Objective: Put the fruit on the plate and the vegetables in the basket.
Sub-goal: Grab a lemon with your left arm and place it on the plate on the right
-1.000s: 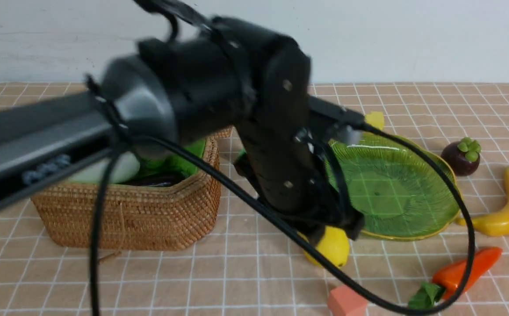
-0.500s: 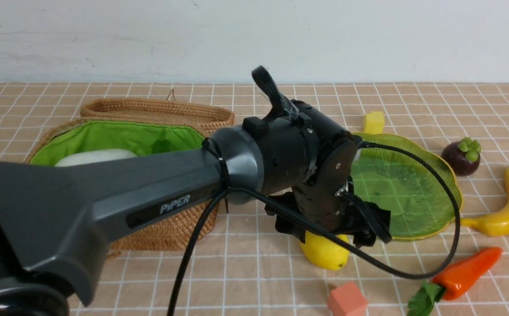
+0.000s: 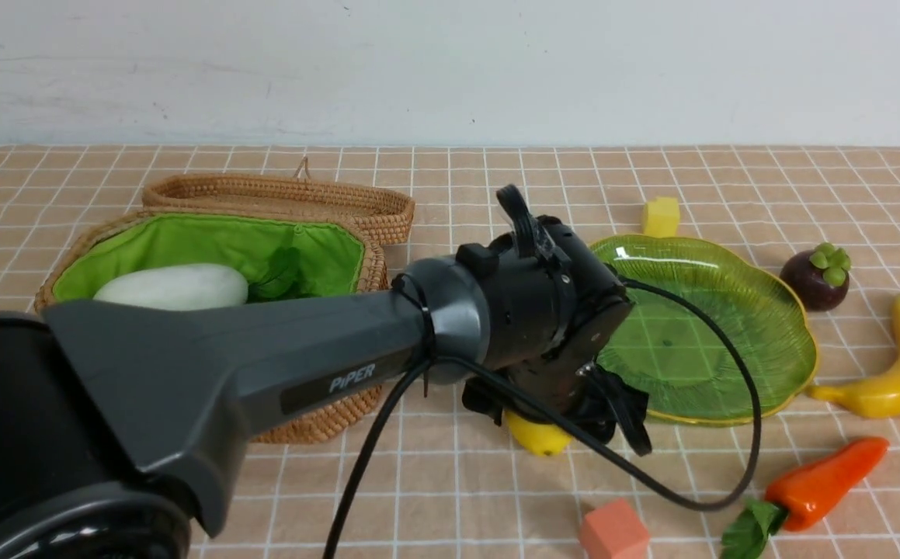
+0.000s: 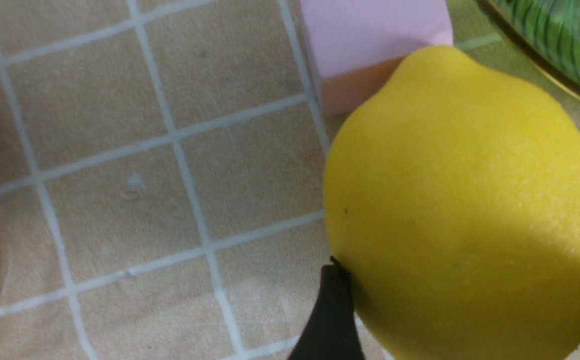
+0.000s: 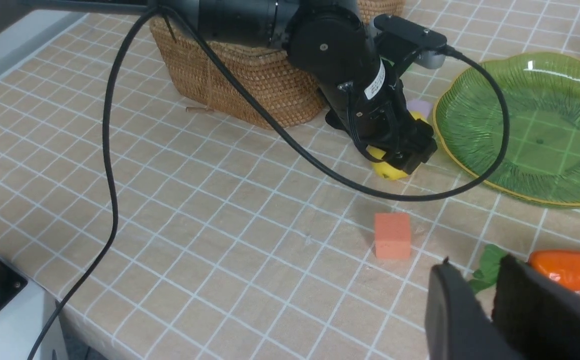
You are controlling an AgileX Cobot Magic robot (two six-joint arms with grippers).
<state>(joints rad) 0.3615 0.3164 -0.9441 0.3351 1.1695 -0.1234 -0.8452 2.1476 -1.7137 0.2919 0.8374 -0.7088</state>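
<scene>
Left gripper (image 3: 554, 419) down over lemon (image 3: 536, 436), jaws spread either side, one finger (image 4: 331, 315) touching the skin; grip can't be confirmed. Lemon on tablecloth just beside plate (image 3: 768, 310), basket (image 3: 325, 411) to its left. Right gripper (image 5: 490, 305) nearly closed, pinching nothing, high above the table.

The front view looks forward across the checked beige tablecloth (image 3: 450, 481), the left wrist view sits very near the oval yellow lemon (image 4: 465, 200), and the right wrist view shares it from farther away (image 5: 390, 167).
</scene>
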